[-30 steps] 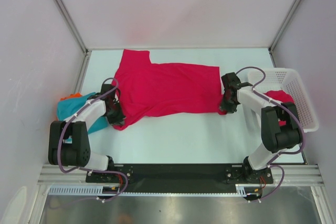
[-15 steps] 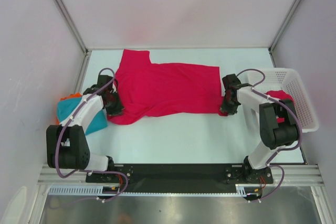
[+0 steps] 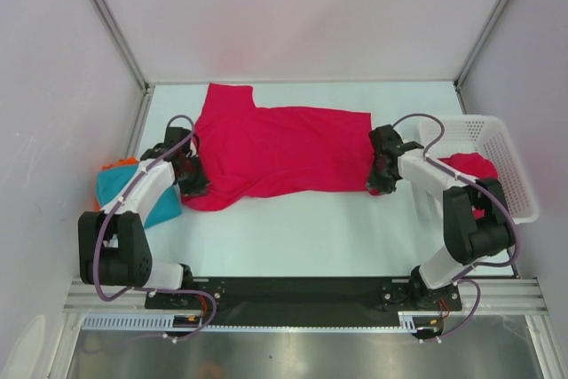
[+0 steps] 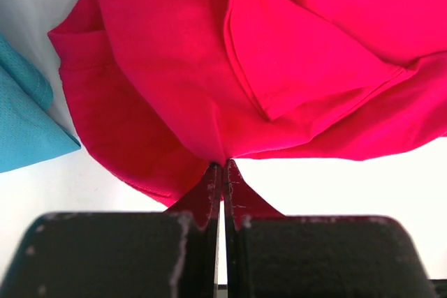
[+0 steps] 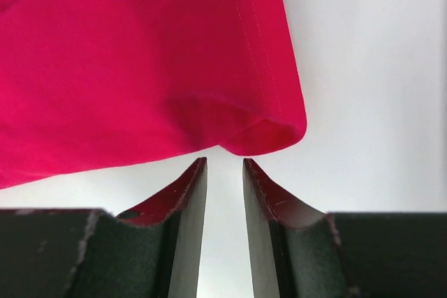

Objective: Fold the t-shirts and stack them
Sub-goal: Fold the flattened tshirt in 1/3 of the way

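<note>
While the white plastic mesh basket (image 3: 517,166) at the table's right edge holds a bunched second crimson t-shirt (image 3: 470,164), a crimson short-sleeved cloth t-shirt (image 3: 284,153) lies spread across the white table (image 3: 302,228). The left gripper (image 4: 222,171) is pinched tight on that shirt's near-left edge. The right gripper (image 5: 225,167) stands partly parted with nothing between its fingers, and the shirt's hemmed corner lies just beyond the tips. A teal cloth t-shirt (image 3: 114,188) lies at the table's left edge, beside the left arm.
</note>
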Robot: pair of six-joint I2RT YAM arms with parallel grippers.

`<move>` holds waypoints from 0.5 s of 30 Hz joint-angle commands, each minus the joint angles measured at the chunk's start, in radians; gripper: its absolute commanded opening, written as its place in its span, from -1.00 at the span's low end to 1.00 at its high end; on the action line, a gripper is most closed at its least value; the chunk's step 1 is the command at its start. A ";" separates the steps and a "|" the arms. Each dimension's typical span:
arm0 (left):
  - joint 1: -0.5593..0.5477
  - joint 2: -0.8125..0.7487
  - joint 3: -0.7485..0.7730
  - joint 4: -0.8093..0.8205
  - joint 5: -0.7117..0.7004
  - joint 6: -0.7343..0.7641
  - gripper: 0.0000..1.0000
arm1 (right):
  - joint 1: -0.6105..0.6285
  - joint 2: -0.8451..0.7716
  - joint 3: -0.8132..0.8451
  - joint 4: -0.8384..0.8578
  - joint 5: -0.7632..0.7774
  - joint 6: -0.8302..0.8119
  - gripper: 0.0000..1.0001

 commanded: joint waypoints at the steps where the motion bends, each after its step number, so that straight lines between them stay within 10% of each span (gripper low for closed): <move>1: 0.002 -0.020 0.027 -0.002 0.006 0.020 -1.00 | 0.007 0.011 -0.027 0.001 0.011 0.020 -0.34; 15: 0.018 -0.034 0.024 -0.011 0.007 0.040 -1.00 | -0.013 0.085 -0.015 0.045 0.037 -0.001 -0.29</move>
